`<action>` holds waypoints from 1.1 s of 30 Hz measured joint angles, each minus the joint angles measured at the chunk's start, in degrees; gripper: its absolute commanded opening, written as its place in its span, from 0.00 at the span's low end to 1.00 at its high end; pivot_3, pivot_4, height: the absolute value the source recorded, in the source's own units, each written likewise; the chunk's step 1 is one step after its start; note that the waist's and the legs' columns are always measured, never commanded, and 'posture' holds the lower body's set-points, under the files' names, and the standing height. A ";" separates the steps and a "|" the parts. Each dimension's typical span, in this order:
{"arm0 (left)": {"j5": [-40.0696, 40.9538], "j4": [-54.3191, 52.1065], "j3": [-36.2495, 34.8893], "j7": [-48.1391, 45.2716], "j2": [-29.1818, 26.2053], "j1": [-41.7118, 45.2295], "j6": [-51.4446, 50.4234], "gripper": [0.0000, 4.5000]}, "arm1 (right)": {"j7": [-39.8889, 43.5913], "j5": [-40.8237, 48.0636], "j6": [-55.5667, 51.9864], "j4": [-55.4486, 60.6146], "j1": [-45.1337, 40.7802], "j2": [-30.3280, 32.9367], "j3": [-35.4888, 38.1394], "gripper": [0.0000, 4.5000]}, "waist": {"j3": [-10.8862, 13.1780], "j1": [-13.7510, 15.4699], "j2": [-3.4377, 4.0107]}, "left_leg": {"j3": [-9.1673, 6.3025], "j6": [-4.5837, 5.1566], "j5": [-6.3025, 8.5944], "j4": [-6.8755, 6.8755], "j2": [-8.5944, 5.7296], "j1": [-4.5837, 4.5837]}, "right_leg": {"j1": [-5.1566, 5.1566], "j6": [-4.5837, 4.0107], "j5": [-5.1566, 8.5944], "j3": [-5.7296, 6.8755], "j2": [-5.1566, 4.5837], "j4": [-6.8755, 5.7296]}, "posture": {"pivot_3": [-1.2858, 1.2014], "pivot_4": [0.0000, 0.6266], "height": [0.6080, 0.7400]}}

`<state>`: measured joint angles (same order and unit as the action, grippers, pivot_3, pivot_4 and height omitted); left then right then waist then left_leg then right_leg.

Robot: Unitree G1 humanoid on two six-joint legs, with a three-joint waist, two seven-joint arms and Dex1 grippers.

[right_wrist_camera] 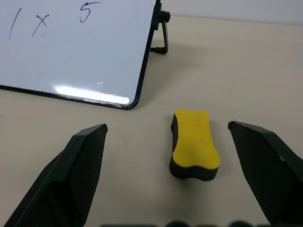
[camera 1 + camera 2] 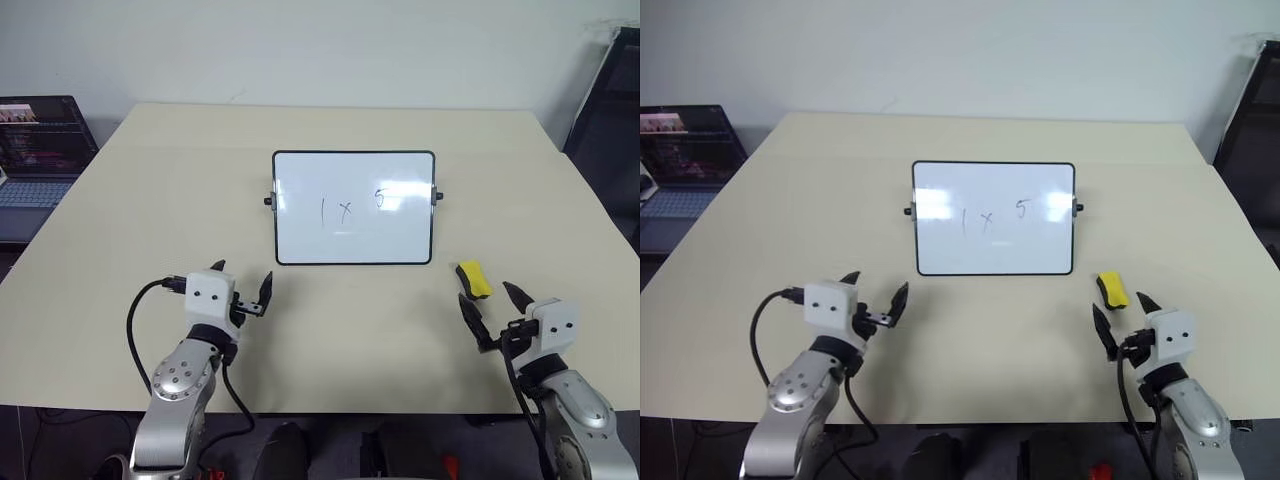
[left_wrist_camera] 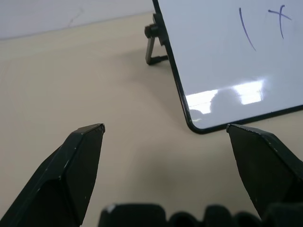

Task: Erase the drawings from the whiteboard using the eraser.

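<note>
Beige counter (image 2: 150, 200) carries the propped whiteboard (image 2: 353, 207), its drawings (image 2: 345, 208) unerased. Just off the whiteboard's near right corner lies the eraser (image 2: 474, 279), ahead of the right gripper (image 2: 492, 312), fingers spread wide, empty. Left gripper (image 2: 242, 288) likewise gapes, holding nothing.

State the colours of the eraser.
The eraser is yellow on top, black underneath; the right wrist view shows this best.

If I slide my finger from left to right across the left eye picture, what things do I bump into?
Laptop → left gripper → whiteboard with the drawings → eraser → right gripper.
</note>
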<state>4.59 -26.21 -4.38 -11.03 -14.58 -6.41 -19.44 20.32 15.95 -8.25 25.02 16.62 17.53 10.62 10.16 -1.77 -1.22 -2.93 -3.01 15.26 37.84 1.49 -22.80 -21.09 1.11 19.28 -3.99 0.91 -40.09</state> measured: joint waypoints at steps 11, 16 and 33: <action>-0.12 -0.25 -0.55 -0.89 -1.17 -1.92 -0.78 1.00 | -1.85 -1.33 -0.27 1.57 0.09 -0.61 -1.09 0.99 | 0.00 0.04 0.01 | -0.01 0.00 0.00 -0.01 0.01 0.01 | 0.00 0.00 0.00 0.01 0.00 -0.01 | 0.52 0.24 1.00; 0.81 -0.10 -2.74 -1.94 -2.76 -1.94 -1.70 1.00 | -3.16 -4.16 -0.38 2.62 -0.95 -1.44 -4.75 0.99 | -0.01 -0.04 0.01 | 0.00 0.00 0.00 0.00 0.01 0.01 | -0.01 0.00 0.00 0.00 0.00 -0.01 | 0.52 0.24 1.00; 13.84 0.65 -9.23 -15.13 -14.62 8.25 -10.16 1.00 | -9.68 -3.72 -10.72 11.45 -7.15 -4.90 -7.11 0.99 | -0.03 0.02 -0.04 | -0.07 -0.01 -0.01 0.01 0.01 -0.02 | -0.04 0.00 0.00 0.06 0.00 -0.04 | 0.52 0.24 1.00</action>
<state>18.43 -25.57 -13.61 -26.16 -29.19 1.84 -29.60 10.64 12.23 -18.97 36.47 9.47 12.63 3.51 10.12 -1.75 -1.26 -3.00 -3.02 15.25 37.85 1.51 -22.82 -21.14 1.11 19.28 -3.93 0.91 -40.13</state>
